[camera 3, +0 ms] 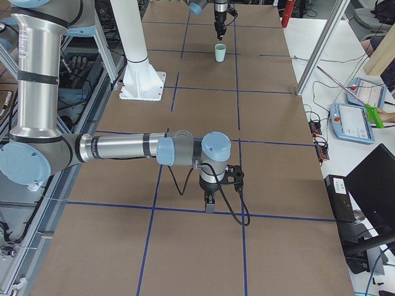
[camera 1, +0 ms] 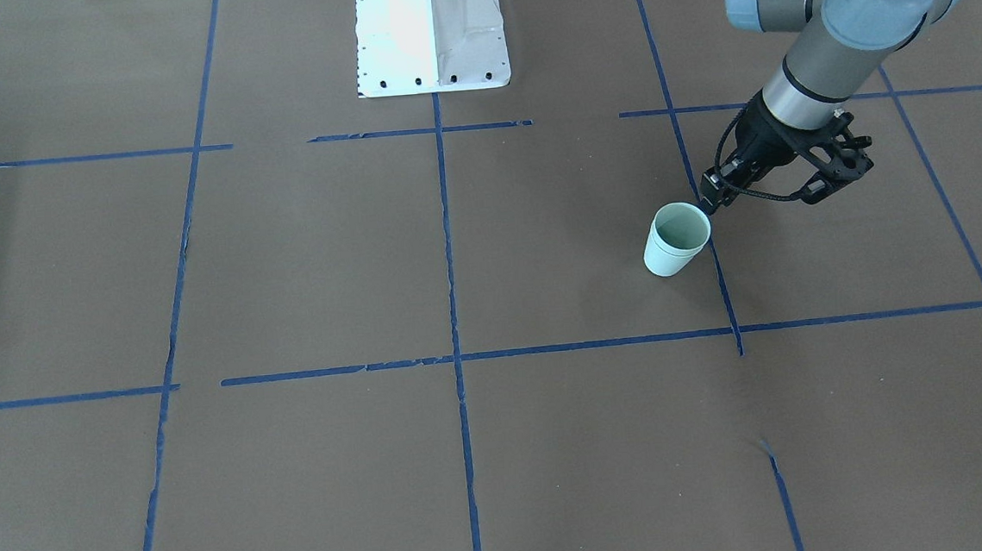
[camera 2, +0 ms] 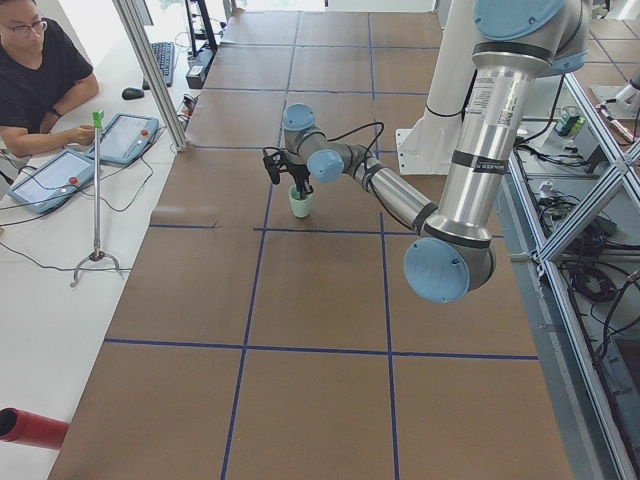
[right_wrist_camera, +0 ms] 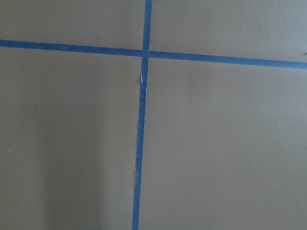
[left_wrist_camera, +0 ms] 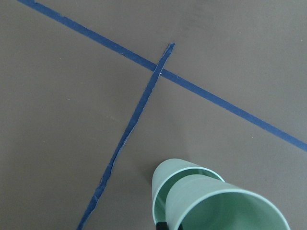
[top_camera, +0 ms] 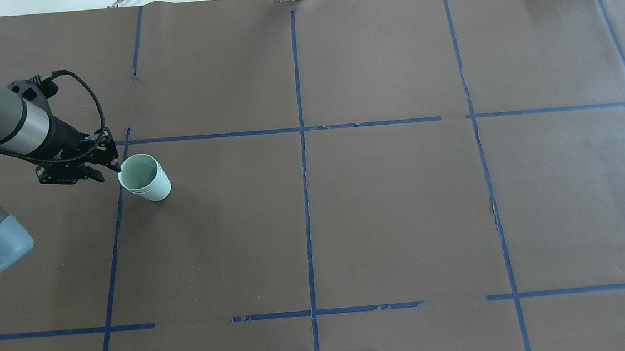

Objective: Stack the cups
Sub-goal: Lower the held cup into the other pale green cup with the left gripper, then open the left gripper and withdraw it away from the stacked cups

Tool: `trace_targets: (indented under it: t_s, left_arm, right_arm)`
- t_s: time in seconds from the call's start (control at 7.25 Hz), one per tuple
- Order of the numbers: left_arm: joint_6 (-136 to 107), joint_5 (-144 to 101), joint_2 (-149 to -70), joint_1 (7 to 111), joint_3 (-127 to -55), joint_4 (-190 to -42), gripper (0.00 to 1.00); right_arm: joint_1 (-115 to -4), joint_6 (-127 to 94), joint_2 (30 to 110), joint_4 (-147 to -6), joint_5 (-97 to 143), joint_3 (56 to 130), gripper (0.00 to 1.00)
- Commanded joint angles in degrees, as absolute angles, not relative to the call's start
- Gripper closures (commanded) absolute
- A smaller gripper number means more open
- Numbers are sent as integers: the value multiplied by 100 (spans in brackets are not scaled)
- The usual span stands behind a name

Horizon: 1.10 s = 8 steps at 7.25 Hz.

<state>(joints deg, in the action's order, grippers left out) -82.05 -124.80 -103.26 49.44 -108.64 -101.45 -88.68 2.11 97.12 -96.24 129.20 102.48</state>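
Two pale mint-green cups sit nested, one inside the other, and stand upright on the brown table (camera 1: 541, 246). The stack (camera 1: 676, 241) shows in the overhead view (top_camera: 145, 180), both side views (camera 2: 300, 203) (camera 3: 220, 52) and the left wrist view, where the upper cup (left_wrist_camera: 225, 206) sits in the lower cup (left_wrist_camera: 168, 175). My left gripper (camera 1: 708, 202) (top_camera: 116, 167) is at the stack's rim, its fingers drawn together on the upper cup's edge. My right gripper (camera 3: 210, 203) points down near a tape crossing, far from the cups. I cannot tell its state.
Blue tape lines (top_camera: 301, 143) divide the table into squares. The white robot base (camera 1: 431, 38) stands at the robot's edge. An operator (camera 2: 35, 70) with tablets (camera 2: 125, 135) sits past the far side. A thin stand (camera 2: 97, 200) is there too.
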Motion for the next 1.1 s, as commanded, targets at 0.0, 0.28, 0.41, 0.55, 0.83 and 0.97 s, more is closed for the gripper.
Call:
trace_targets:
  t_s: [0.0, 0.28, 0.41, 0.55, 0.83, 0.97]
  left_arm:
    - [-8131, -12489, -10318, 5018, -10976, -10151, 0]
    - [-6557, -12542, -9874, 5437, -11223, -10186, 0]
    - [-5556, -12559, -9540, 5936, -11232, -10178, 0]
    - [-4789, -12568, -9240, 6228, -11224, -10169, 0]
    - [-2990, -12568, -8582, 6999, -11084, -10151, 0]
    - [-2205, -12577, -8361, 7509, -10935, -10143, 0]
  right_arm:
    - [-8868, 211, 9712, -9624, 12920, 10248, 0]
    - [-8868, 211, 9712, -9615, 12920, 10248, 0]
    - [-8868, 211, 9712, -9624, 12920, 10248, 0]
    - [-8868, 211, 9712, -9624, 12920, 10248, 0]
    - [-8868, 211, 9712, -9624, 12929, 10248, 0]
    - [-8859, 211, 9712, -9624, 12920, 10248, 0]
